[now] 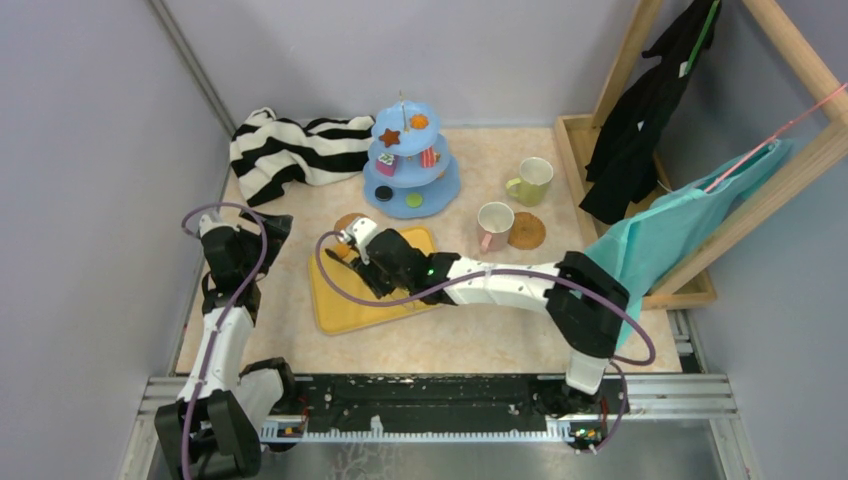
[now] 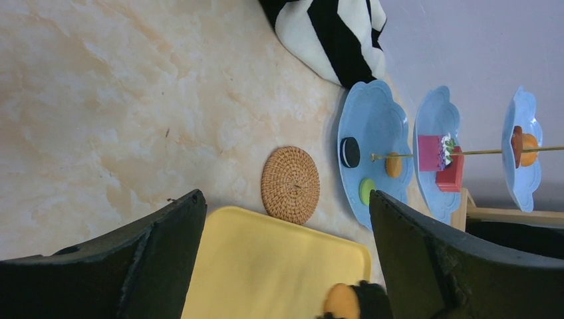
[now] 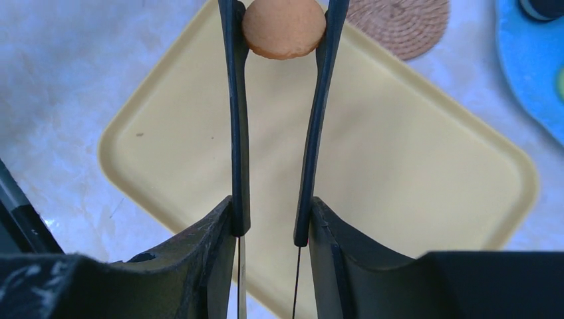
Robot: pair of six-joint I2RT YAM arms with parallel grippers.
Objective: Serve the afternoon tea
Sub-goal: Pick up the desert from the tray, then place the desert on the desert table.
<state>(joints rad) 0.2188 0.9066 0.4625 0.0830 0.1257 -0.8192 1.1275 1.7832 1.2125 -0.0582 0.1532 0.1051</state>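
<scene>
My right gripper (image 1: 372,262) (image 3: 271,216) is shut on thin black tongs (image 3: 234,119). The tong tips pinch a round orange cookie (image 3: 284,26) above the far edge of the yellow tray (image 3: 412,159) (image 1: 345,300). The cookie also shows in the left wrist view (image 2: 342,302). The light-blue three-tier stand (image 1: 412,165) (image 2: 372,133) behind it holds several cookies and cake slices. One cork coaster (image 2: 290,184) (image 3: 399,20) lies just beyond the tray. My left gripper (image 1: 262,228) (image 2: 286,199) is open and empty at the tray's left.
A pink-handled cup (image 1: 494,225) stands beside the second coaster (image 1: 527,231), with a yellow-green cup (image 1: 530,180) behind. The striped cloth (image 1: 290,150) lies at the back left. A wooden rack (image 1: 640,200) with hanging clothes stands at the right.
</scene>
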